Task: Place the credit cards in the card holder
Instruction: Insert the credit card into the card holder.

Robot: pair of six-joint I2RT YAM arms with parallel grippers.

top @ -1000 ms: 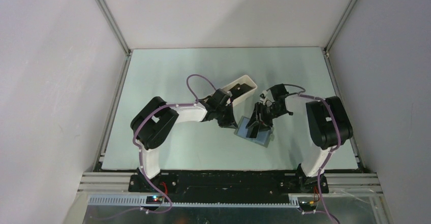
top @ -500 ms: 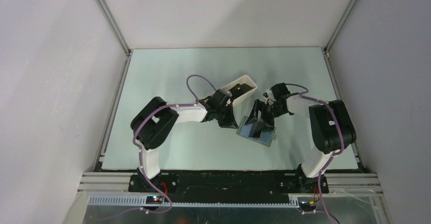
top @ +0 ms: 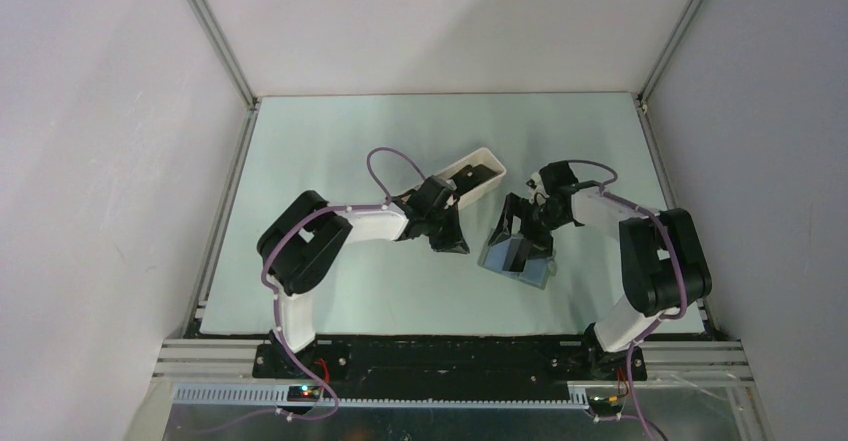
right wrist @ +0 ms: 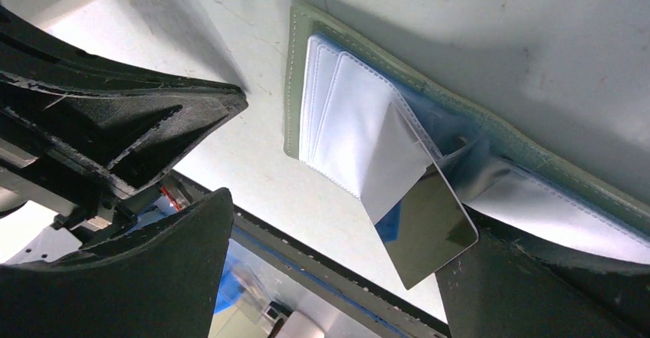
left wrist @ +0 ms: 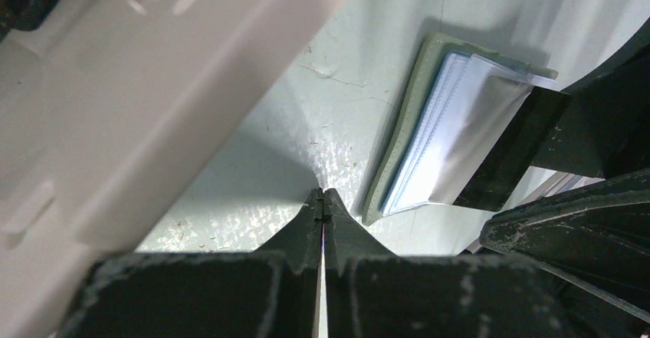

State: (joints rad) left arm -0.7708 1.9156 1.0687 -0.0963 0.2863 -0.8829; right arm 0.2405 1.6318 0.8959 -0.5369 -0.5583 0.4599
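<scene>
Finishing the insertion: nudge the tilted credit card [right wrist: 418, 231], half in a pocket of the open card holder [right wrist: 295, 85] mid-table, deeper with the wide-apart right gripper [top: 525, 231]; keep the pinched-together left gripper [left wrist: 322, 196] planted beside the holder, seemingly touching only tabletop [top: 330, 141].

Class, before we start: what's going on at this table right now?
An open card holder lies flat on the table. The right gripper stands over it with its jaws wide open. One dark, shiny card sticks up at a slant from a pocket, only partly in. The left gripper is shut, its tip at the table surface between the holder and the white tray.
</scene>
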